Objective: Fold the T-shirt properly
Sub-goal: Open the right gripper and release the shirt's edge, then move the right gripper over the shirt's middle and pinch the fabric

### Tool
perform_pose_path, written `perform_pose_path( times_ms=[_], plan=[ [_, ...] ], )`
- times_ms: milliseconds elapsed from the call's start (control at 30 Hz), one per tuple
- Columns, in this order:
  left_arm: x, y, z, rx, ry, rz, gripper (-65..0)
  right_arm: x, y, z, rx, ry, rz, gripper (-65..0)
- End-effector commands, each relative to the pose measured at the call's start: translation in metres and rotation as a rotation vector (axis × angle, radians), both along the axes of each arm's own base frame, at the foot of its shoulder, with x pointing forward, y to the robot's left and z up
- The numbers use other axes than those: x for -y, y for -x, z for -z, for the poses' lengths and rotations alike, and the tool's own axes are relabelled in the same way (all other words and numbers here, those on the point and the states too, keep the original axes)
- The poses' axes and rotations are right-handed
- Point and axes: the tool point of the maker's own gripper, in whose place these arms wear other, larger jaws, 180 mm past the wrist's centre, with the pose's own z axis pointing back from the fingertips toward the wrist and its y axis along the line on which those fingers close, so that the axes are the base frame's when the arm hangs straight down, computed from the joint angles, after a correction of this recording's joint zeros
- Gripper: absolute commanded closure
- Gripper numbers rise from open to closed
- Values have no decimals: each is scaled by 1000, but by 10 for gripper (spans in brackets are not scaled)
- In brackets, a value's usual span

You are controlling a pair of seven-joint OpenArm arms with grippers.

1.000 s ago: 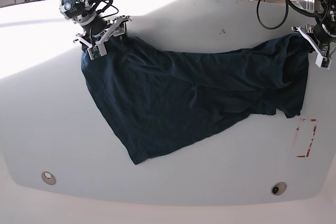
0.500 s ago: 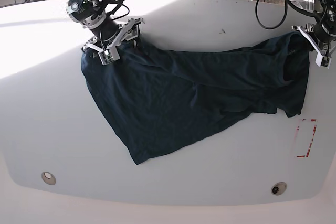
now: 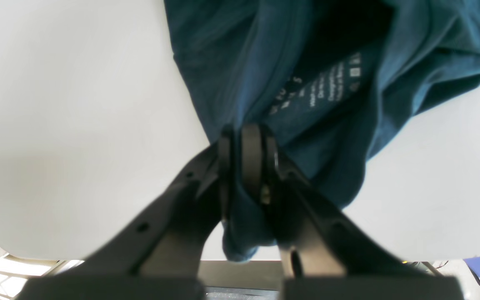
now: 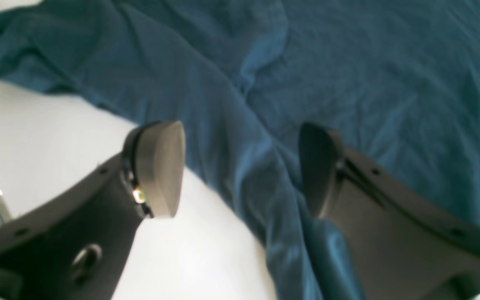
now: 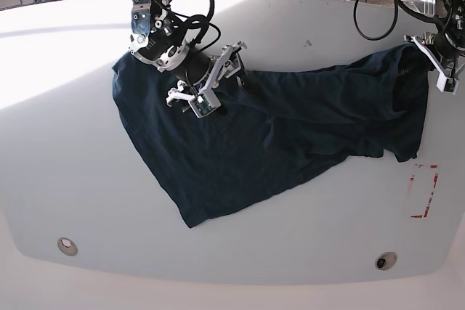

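The T-shirt (image 5: 240, 143) is a dark navy cloth spread in creases across the white table (image 5: 73, 157). At its far right edge, my left gripper (image 5: 440, 63) is shut on a bunch of the cloth. In the left wrist view the closed fingertips (image 3: 250, 146) pinch the T-shirt (image 3: 231, 62) beside its pale printed label (image 3: 327, 89). My right gripper (image 5: 216, 81) hovers open over the shirt's upper left part. The right wrist view shows its two pads (image 4: 161, 166) wide apart above the T-shirt (image 4: 348, 75), with the cloth's edge running between them and nothing held.
A red rectangular marking (image 5: 423, 191) is on the table below the shirt's right end. Two round fittings (image 5: 67, 246) (image 5: 386, 260) sit near the front edge. Cables (image 5: 378, 5) and stands crowd the back of the table.
My right arm has swung from the shirt's upper left corner rightward and forward over the cloth, jaws staying open. The left gripper and the shirt's shape have not visibly moved.
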Motion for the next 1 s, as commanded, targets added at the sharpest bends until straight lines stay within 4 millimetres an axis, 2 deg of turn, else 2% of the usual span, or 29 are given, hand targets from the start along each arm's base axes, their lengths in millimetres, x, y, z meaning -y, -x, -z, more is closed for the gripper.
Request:
perform_pose_path(
  times_ms=[0, 167, 467, 967],
  plan=[
    [-4, -7, -12, 38, -21, 11, 0, -13, -21, -6, 19, -36, 6, -411],
    [-3, -7, -12, 39, -20, 13, 0, -29, -36, 0, 5, -35, -26, -411],
    [-2, -9, -12, 41, -18, 15, 0, -71, -43, 3, 9, -7, -164, -411],
    [-3, -14, -15, 56, -18, 14, 0, -85, -87, 15, -16, -22, -165, -409]
  ],
)
